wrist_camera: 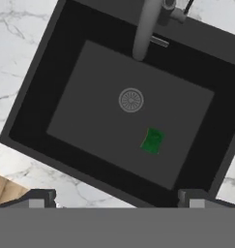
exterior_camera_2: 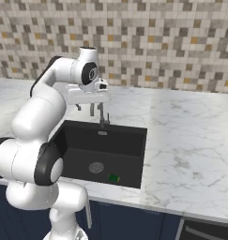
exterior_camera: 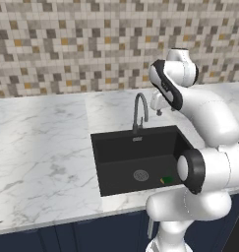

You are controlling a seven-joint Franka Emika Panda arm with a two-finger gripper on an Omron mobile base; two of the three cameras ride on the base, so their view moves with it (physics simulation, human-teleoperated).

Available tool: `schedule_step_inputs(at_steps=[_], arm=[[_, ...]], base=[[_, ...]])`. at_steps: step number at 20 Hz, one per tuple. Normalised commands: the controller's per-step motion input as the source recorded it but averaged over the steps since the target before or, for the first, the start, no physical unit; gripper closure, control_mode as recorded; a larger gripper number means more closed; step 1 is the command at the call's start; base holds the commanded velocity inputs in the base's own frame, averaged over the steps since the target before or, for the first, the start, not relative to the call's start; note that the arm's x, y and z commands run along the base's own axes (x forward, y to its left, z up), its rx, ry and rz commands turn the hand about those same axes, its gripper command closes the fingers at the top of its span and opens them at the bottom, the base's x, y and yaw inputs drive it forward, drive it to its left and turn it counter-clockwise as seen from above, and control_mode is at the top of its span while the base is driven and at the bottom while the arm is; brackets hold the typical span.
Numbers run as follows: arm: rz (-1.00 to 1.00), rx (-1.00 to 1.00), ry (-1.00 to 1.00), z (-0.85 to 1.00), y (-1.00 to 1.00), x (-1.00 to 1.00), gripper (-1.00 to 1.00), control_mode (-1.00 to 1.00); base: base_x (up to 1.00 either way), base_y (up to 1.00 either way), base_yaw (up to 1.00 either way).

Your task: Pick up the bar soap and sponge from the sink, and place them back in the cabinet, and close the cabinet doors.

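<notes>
Overhead, one gripper [wrist_camera: 117, 198] hangs above the sink [wrist_camera: 32, 121], its two fingertips [wrist_camera: 39, 198] spread wide apart with nothing between them. One sponge [wrist_camera: 152, 140] lies flat on the basin floor; in the hand view it sits at about 5 o'clock from the drain [wrist_camera: 131, 100], near it but not touching. One drain ring, one grey faucet [wrist_camera: 147, 29] arching over the basin's far edge at 12 o'clock. No bar soap can be made out in the basin.

From the left base view the sponge [exterior_camera: 166, 180] shows at 3 o'clock of the drain [exterior_camera: 140, 175], close to the front wall of the sink [exterior_camera: 104, 167]; from the right base view it [exterior_camera_2: 114, 178] lies at 4 o'clock of the drain [exterior_camera_2: 96, 167].

White marble counter [exterior_camera: 42, 157] surrounds the sink on all sides. Behind it runs a wall of small mosaic tiles [exterior_camera_2: 171, 42] in grey, beige and orange. Navy cabinet fronts [exterior_camera_2: 129, 220] run below the counter edge. A wood-toned patch [wrist_camera: 5, 191] shows at 8 o'clock in the hand view.
</notes>
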Motion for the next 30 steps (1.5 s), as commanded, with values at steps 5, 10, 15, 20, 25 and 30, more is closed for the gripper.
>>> schedule_step_inputs(at_steps=[5, 10, 15, 20, 25, 30], arm=[[-0.01, 0.0, 0.0, -0.31, 0.0, 0.0, -1.0, -1.0], [-0.04, 0.01, 0.0, -0.18, 0.0, 0.0, -1.0, -1.0], [-0.03, 0.0, 0.0, -0.18, 0.0, 0.0, -1.0, -1.0], [-0.02, 0.0, 0.0, -0.22, 0.0, 0.0, -1.0, -1.0], [-0.01, 0.0, 0.0, -0.2, 0.0, 0.0, -1.0, -1.0], [-0.02, 0.0, 0.0, -0.23, 0.0, 0.01, -1.0, -1.0]], base=[[0.0, 0.0, 0.0], [0.0, 0.0, 0.0], [0.0, 0.0, 0.0], [0.0, 0.0, 0.0], [0.0, 0.0, 0.0], [0.0, 0.0, 0.0]])
